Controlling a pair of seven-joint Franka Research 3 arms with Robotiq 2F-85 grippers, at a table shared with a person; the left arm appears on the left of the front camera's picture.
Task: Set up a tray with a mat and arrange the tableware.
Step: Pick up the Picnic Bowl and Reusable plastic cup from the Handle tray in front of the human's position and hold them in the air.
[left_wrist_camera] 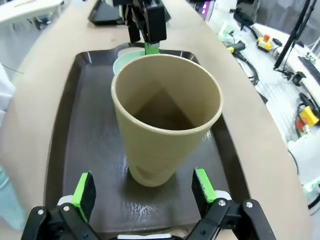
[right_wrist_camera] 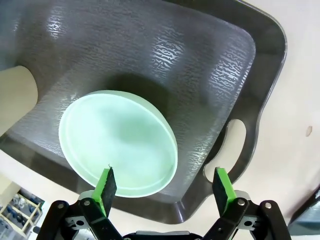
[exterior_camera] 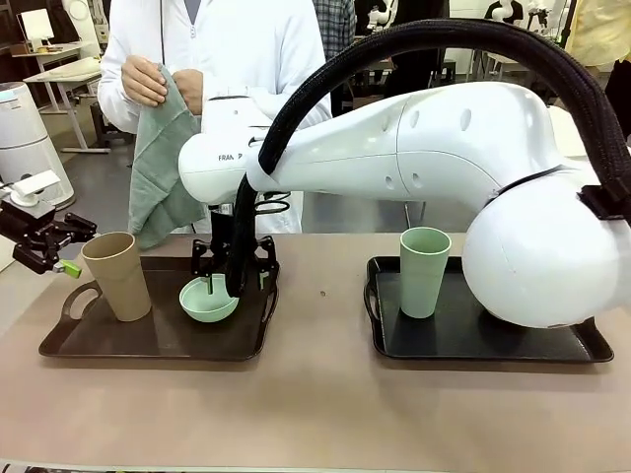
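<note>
Both pairs of jaws stood wide open and held nothing. In the front view the left gripper [exterior_camera: 61, 252] hung at the table's [exterior_camera: 315, 414] left edge, just beside the tan cup [exterior_camera: 116, 276], which stood upright at the left end of the left tray [exterior_camera: 148, 340]. The right arm reached across the middle, and the right gripper [exterior_camera: 234, 271] pointed down over the mint green bowl [exterior_camera: 208, 301] on the same tray. The pale green cup [exterior_camera: 424, 271] stood upright on the right tray [exterior_camera: 552, 345]. Across the table a person's hand [exterior_camera: 144, 81] held up a grey-green cloth [exterior_camera: 158, 168].

In the left wrist view the left gripper's [left_wrist_camera: 145, 187] green pads [left_wrist_camera: 85, 192] flanked the base of the tan cup [left_wrist_camera: 165, 120], clear of its wall. Past the cup showed the rim of the mint green bowl [left_wrist_camera: 122, 62], with the right gripper [left_wrist_camera: 147, 25] above it, all on the dark tray [left_wrist_camera: 90, 125].

In the right wrist view the right gripper [right_wrist_camera: 165, 184] looked down on the mint green bowl [right_wrist_camera: 117, 142], which sat toward one end of the tray [right_wrist_camera: 165, 50]. One pad [right_wrist_camera: 106, 182] overlapped the bowl's near rim; whether it touched could not be told. The other pad was by the tray's handle slot. The tan cup [right_wrist_camera: 17, 95] showed at the left edge.
</note>
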